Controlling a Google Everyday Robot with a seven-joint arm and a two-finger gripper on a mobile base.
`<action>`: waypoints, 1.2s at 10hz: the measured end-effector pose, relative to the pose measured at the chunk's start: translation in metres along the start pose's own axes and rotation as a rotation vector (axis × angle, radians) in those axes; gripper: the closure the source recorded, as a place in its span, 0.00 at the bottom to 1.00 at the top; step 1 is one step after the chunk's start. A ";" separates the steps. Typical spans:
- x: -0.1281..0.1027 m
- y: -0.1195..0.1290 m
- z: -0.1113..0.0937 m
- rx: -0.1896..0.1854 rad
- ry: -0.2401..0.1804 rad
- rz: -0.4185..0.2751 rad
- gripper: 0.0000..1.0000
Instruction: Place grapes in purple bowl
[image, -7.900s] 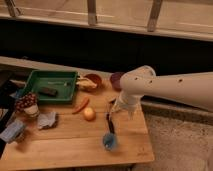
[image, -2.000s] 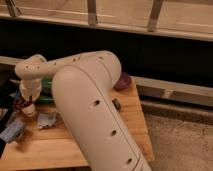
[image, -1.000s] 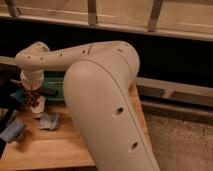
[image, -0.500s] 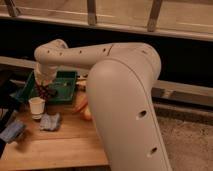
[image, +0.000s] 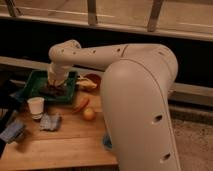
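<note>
The gripper (image: 52, 81) hangs over the tray (image: 32, 81) at the back left of the table (image: 65, 145), with the grapes (image: 53, 88) at its tip. The cup (image: 36, 107) stands before the tray, and the round fruit (image: 89, 114) lies to the cup's right.

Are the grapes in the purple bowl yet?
No, not yet. The gripper holds the grapes over the green tray; the purple bowl is out of sight.
</note>
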 end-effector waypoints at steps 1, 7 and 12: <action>-0.007 -0.022 -0.003 0.024 0.005 0.039 1.00; -0.043 -0.115 0.002 0.146 0.091 0.203 1.00; -0.037 -0.170 -0.020 0.199 0.059 0.292 1.00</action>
